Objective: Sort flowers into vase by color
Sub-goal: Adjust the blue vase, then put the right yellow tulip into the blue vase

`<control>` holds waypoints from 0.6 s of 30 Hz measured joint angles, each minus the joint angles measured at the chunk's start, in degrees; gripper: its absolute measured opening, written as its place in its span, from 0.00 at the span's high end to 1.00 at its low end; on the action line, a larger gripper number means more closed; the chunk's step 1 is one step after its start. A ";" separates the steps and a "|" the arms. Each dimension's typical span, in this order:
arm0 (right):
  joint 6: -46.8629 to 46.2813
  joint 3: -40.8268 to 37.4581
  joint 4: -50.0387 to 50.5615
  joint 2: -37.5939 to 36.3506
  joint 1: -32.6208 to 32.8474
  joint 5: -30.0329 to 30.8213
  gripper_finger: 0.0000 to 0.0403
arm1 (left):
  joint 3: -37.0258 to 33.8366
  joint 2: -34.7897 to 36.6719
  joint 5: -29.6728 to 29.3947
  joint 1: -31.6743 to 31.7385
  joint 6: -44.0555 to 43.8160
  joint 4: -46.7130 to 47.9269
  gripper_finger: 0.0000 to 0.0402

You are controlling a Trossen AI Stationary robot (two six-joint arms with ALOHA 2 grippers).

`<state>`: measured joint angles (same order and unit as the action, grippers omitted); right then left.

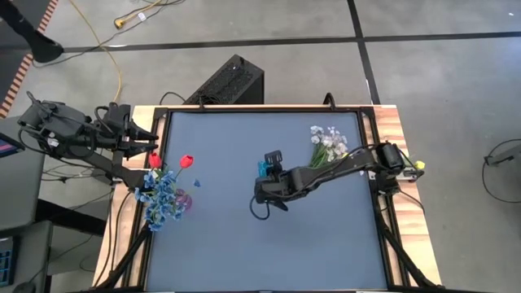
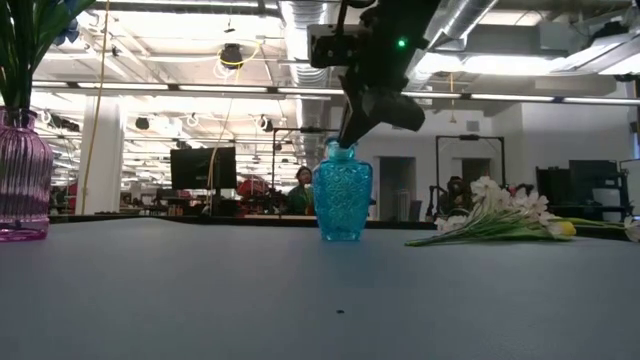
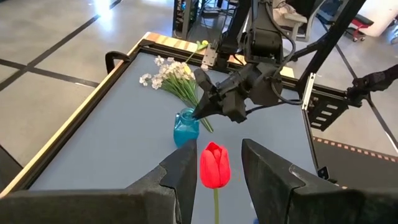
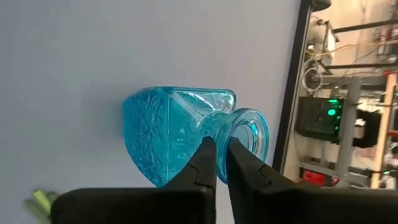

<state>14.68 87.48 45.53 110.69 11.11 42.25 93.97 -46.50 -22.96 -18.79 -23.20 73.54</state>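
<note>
A blue glass vase (image 1: pixel 265 167) stands upright and empty mid-table; it also shows in the low view (image 2: pixel 342 195). My right gripper (image 2: pixel 347 140) is shut, with its tips at the vase's mouth (image 4: pixel 249 134). A pink vase (image 2: pixel 20 175) at the table's left holds blue sprays (image 1: pixel 163 199) and two red tulips (image 1: pixel 186 161). My left gripper (image 3: pixel 214 155) is open near the left edge (image 1: pixel 149 148). One red tulip (image 3: pixel 214 165) shows between its fingers, untouched. White sprays (image 1: pixel 328 142) lie flat at the right, and a yellow tulip (image 1: pixel 419 165) lies beyond them. My right gripper comes at the blue vase from above, slanting down from the table's right, with its shut fingertips (image 4: pixel 208 158) by the vase's rim and neck (image 4: pixel 221 127). I cannot tell whether they touch it. The vase stands upright on the table.
A raised frame (image 1: pixel 370 130) runs around the table. A black box (image 1: pixel 228 81) stands on the floor past the far edge. The low view shows people (image 2: pixel 302 190) in the room behind. The table's near half (image 1: pixel 269 244) is bare mat.
</note>
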 joint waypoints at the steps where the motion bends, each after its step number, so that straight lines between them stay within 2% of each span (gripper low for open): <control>1: -0.05 0.00 0.28 -0.06 0.00 -0.01 0.86 | 0.00 0.00 0.00 0.02 0.00 0.00 0.72; 11: -1.01 0.65 3.59 -0.60 0.67 -0.03 0.46 | 0.00 0.00 0.75 0.02 0.02 0.75 0.72; 14: -3.40 2.53 6.84 -1.71 0.79 -1.63 0.39 | 0.00 0.00 1.27 0.00 0.31 0.79 0.72; 18: -6.38 4.67 9.77 -5.05 0.71 -6.15 0.37 | 0.00 0.00 1.27 0.01 1.03 0.78 0.72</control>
<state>8.30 92.15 55.30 105.63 11.82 36.09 93.97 -46.50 -21.69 -18.78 -22.17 74.32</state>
